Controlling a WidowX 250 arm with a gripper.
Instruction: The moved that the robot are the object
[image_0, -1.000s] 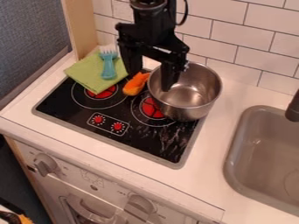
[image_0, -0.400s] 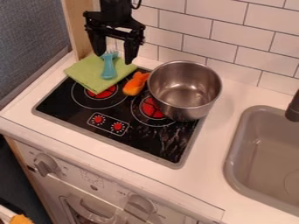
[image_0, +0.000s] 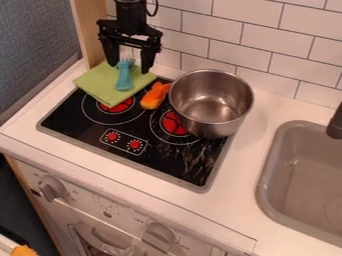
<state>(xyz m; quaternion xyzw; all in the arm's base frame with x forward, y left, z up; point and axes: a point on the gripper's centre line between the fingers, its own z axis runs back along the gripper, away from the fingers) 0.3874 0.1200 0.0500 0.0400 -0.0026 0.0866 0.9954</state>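
The black gripper (image_0: 129, 69) hangs over the back left of the stove, its two fingers apart on either side of the upper end of a teal fork (image_0: 124, 80). That fork lies tines toward the wall on a folded green cloth (image_0: 100, 86), which covers the stove's back left corner. An orange object (image_0: 155, 96) rests on the stove between the cloth and a metal pot (image_0: 211, 103). The pot stands upright at the back right of the stove, and its visible inside holds nothing.
Around the burners, the black stove top (image_0: 87, 126) has a grey rim. At the right is a grey sink (image_0: 300, 170) with a dark faucet (image_0: 335, 125). A tiled wall (image_0: 267, 45) runs behind, and a wooden panel (image_0: 91, 30) stands at the back left.
From over the pot, the gripper has moved left to above the cloth and fork, then a touch lower. Its fingers are as far apart as in the previous frame. Pot, cloth and fork look unmoved.
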